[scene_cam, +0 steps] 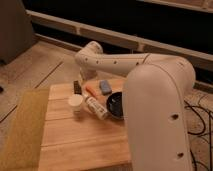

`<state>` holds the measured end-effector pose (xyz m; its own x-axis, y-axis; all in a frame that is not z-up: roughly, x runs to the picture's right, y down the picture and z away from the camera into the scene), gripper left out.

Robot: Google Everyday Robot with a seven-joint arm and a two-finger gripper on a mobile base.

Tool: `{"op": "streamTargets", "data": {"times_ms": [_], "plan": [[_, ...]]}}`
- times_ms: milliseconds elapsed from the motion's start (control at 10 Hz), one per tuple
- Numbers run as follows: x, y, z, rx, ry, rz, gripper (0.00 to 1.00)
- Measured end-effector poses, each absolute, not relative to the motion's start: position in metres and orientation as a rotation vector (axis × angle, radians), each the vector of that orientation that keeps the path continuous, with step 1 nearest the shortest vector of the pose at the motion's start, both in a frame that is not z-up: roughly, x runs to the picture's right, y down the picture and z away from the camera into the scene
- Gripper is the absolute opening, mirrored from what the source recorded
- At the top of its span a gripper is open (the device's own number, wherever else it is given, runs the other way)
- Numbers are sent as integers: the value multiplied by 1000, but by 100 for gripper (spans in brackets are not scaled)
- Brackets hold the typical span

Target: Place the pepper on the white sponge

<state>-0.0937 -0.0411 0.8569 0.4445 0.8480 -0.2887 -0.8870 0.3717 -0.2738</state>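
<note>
arm [155, 100] fills the right side, cut off by the bottom edge; it hides the right part of the wooden table [75, 142] and part of the black bowl [114, 105]; olive mat [22, 125] runs along the table's left side, clipped by the frame; gripper [76, 87] is a pale shape well above the table's far edge, beyond a white round object [75, 101]; can't tell whether it's spread or closed; white bar [96, 106] lies between that object and the bowl; pepper [92, 90] lies on the table just beside a grey-blue block [104, 86], apart from the gripper; near half of the table is bare wood.
</note>
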Motion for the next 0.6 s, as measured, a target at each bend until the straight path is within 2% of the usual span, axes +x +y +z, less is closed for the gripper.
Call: {"op": "streamTargets", "data": {"times_ms": [600], "plan": [[-69,-36,905,-452,227,1038,65]]}}
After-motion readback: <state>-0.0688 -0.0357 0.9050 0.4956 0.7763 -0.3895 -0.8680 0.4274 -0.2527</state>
